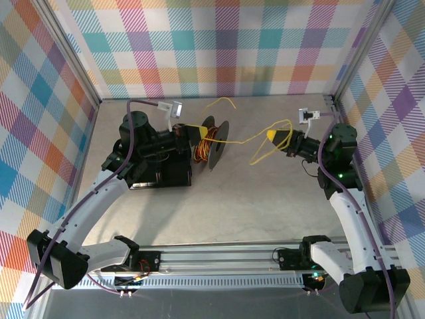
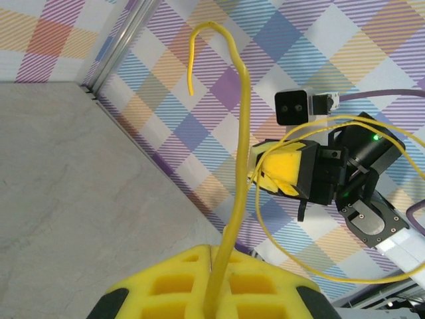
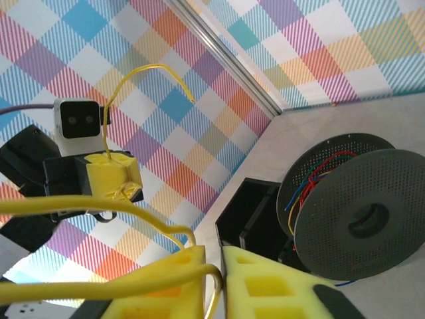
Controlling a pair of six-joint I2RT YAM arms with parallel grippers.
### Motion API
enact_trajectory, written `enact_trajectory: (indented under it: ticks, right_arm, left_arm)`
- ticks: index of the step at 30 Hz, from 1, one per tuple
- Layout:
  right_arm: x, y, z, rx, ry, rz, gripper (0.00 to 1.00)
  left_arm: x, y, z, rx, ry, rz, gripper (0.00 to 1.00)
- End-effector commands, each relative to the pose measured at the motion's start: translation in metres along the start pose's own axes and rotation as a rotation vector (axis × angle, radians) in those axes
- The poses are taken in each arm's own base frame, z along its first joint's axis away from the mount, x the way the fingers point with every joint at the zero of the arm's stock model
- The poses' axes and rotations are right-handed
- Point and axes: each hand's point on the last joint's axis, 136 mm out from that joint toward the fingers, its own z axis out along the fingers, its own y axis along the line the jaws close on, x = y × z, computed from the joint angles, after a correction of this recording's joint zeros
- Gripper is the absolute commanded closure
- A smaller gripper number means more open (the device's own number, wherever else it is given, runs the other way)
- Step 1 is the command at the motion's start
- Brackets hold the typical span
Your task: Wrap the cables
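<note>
Setting: grey marbled tabletop [image 1: 252, 199] inside plaid-papered walls [image 1: 219, 46].
Cable: thin yellow cable [image 1: 247, 139] mid-table, long axis 9-to-3 o'clock, strung between both grippers; loose tail curling toward 12 o'clock.
Left gripper [image 1: 194, 130]: yellow foam pads pressed together on that cable.
Right gripper [image 1: 272, 136]: pinching the 3 o'clock stretch.
Top view: whole span, end to end.
Right wrist view: red, orange and blue wires [image 3: 305, 186] wound on black perforated spool [image 3: 358, 219], perforations plain.

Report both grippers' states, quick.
Left gripper: closed, gripping the yellow cable.
Right gripper: closed, with yellow cable pinched between its pads.
</note>
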Motion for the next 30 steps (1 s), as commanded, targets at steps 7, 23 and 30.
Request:
enact_trajectory:
  ticks: [7,23,30]
  right_arm:
    - [0.004,-0.011,-0.011,0.138,-0.017,-0.020,1.00]
    - [0.030,-0.160,-0.156,0.850,-0.270,0.427,1.00]
    - [0.030,-0.171,-0.127,0.644,-0.182,0.496,0.97]
  left_arm:
    - [-0.037,0.039,-0.031,-0.298,-0.173,-0.011,1.00]
    - [-0.132,0.150,-0.241,-0.911,-0.631,-0.115,1.00]
    - [-0.113,0.122,-0.112,-0.631,-0.417,-0.013,1.00]
